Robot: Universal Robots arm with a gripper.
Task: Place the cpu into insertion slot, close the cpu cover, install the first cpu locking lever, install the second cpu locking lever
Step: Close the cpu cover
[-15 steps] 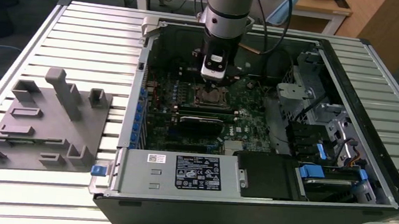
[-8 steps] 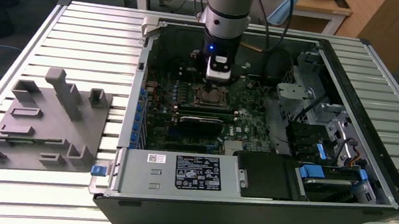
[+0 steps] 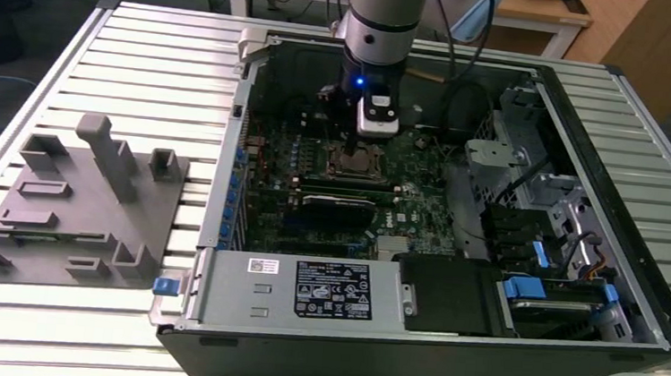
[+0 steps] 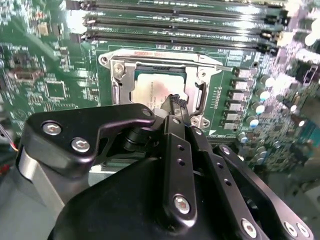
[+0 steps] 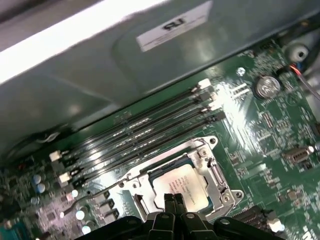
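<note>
cpu [image 5: 180, 186] seated in insertion slot [image 5: 142, 203] | cpu cover [image 5: 216, 172] down around it | claw [image 5: 174, 199] clenched, tips over cpu edge

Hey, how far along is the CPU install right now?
Done: the cpu sits in the slot, and the cover looks lowered around it. In hand: the shut gripper holds nothing, its tips over the cpu's edge. Left: the locking levers; one thin lever angles away from the slot, seemingly unlatched, though I cannot be sure.
</note>
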